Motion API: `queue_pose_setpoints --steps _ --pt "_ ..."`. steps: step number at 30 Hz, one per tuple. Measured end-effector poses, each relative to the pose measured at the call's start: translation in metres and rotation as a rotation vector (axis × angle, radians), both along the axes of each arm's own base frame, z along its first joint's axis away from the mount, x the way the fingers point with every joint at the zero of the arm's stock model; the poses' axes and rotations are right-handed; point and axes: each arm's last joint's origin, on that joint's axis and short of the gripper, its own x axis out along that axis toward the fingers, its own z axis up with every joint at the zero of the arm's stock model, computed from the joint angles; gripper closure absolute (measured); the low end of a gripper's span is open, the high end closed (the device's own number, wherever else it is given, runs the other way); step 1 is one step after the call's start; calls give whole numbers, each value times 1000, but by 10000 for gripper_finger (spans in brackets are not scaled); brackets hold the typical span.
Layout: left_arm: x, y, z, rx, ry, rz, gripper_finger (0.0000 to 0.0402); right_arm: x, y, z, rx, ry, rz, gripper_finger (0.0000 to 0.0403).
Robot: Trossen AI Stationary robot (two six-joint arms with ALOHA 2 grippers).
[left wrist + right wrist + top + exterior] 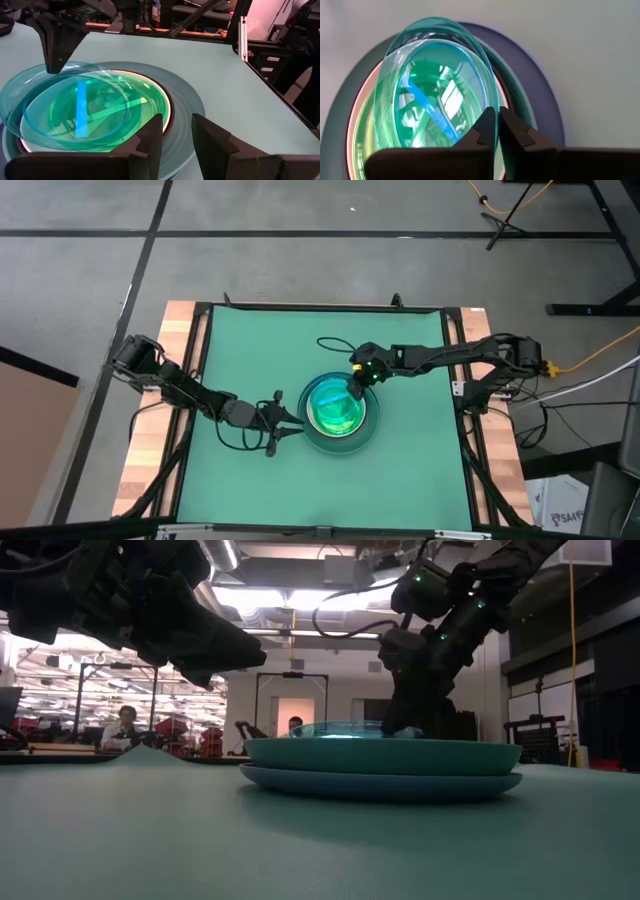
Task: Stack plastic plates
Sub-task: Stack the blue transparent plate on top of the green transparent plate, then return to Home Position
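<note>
High view: the stack (340, 412) sits at mid-table. My right gripper (358, 383) is over its far-right rim; my left gripper (288, 420) waits just beside its left edge, clear of it. The right is the nearer.

Low view: a teal plate (380, 755) rests on a pale blue one (380, 783). The cyan plate (345, 730) lies on top, my right fingers reaching down to its rim.

Left wrist view: my left jaws stand parted and hold nothing. The cyan plate (65, 102) lies off-centre over the green plate (112, 120).

Right wrist view: my right jaws are pinched nearly together on the cyan plate's (440, 80) near rim, the plate extending away from them. It looks thin, translucent and glossy. My judgement: release comes next.
</note>
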Motion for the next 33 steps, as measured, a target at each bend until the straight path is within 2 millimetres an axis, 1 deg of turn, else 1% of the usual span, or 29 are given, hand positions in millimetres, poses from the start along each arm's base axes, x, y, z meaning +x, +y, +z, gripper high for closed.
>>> queue_pose_setpoints --steps 4,9,13,18,23,28,31,33 --pt "0 0 0 1 0 0 305 0 0 0 11 -3 9 356" --pt "0 0 0 1 0 0 305 -1 6 0 153 -14 137 297" --pt "0 0 0 1 0 1 305 -6 14 7 170 3 163 269" --pt "0 0 0 0 0 4 305 -22 22 18 67 89 107 261" --pt "0 0 1 0 -10 3 305 -29 29 28 -9 85 86 260" --pt "0 0 3 26 -17 -4 305 -35 51 41 -109 45 171 260" --pt "-1 2 10 42 -44 -4 307 -41 64 51 -198 9 193 260" --pt "-2 5 18 51 -70 -8 311 -45 71 56 -240 0 229 260"
